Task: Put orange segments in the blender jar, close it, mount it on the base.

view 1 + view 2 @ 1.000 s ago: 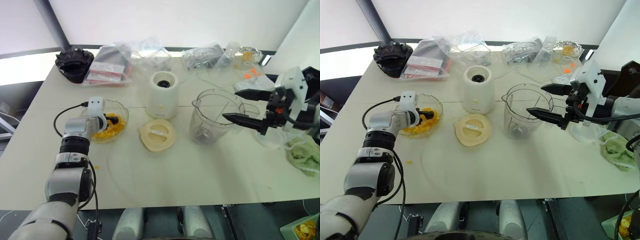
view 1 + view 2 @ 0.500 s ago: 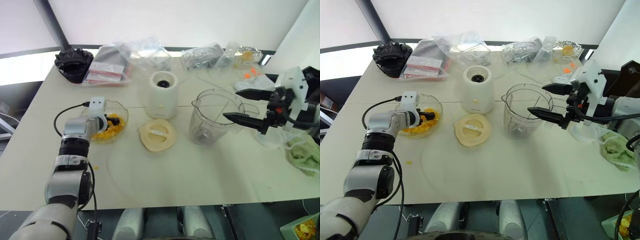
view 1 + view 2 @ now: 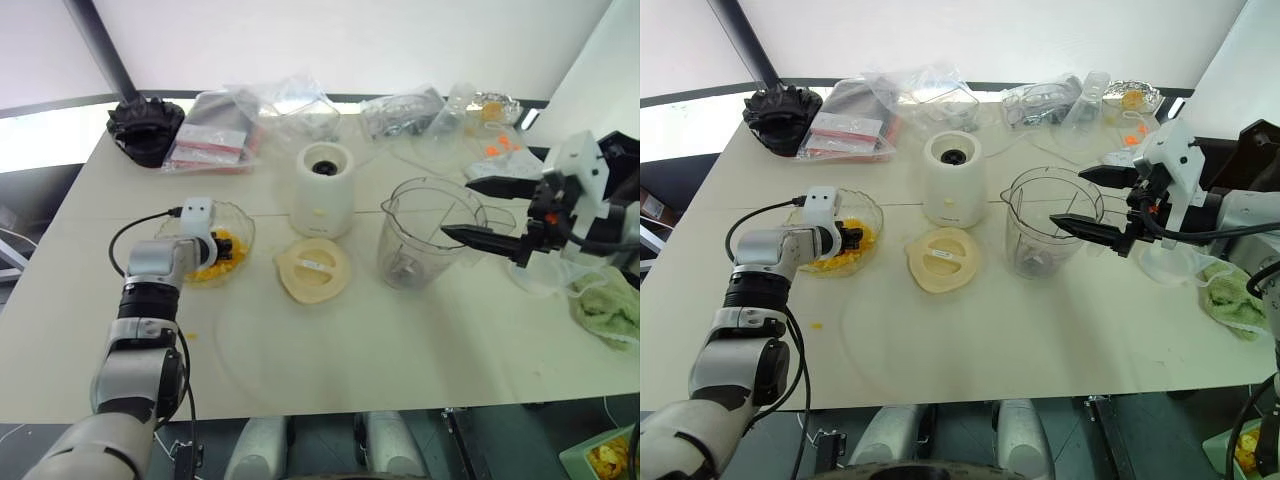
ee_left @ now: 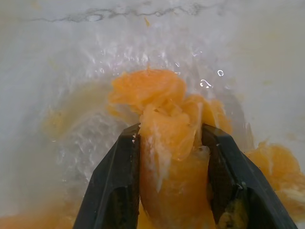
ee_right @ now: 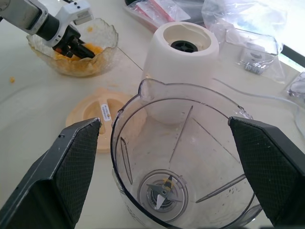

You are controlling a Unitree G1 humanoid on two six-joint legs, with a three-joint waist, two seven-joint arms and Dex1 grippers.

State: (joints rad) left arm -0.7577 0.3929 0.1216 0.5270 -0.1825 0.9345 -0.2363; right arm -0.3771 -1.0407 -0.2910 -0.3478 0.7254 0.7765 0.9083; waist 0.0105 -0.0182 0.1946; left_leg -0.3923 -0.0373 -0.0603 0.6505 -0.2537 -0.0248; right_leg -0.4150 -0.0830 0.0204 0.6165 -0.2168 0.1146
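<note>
Left end effector [image 4: 167, 157] is down in the glass bowl [image 3: 240, 222], fingers [image 4: 116, 181] now clamped on a segment [image 4: 167, 143]. A second ago they stood wide apart over the fruit, so the grab has just happened. The arm itself has shifted only slightly. Wrist view shows the piece pinched between both pads, the rest of the segments [image 3: 845, 252] lying under and around it in the bowl.

One stray orange bit [image 3: 193, 335] lies on the surface [image 3: 330, 350] near the arm, outside the bowl.

Lid [image 3: 313, 270] lies flat on the surface, between bowl and jar [image 3: 428, 232], just in front of the base [image 3: 324, 188]. Base is bare, socket up.

Jar stands upright to the right of the lid, open. Right wrist view shows the blade hub, no fruit inside yet.

Right end effector [image 5: 171, 162] is spread wide, both fingers at the right side of the jar near its rim, not touching it as far as I can tell. No change there from a second ago.

Read: pick is done, the carry to the jar comes next. Segment is soft and wet, so slip or squash on the lift is the risk. Closing and mounting are still to do.

Bags and clutter at the far edge are not involved.
</note>
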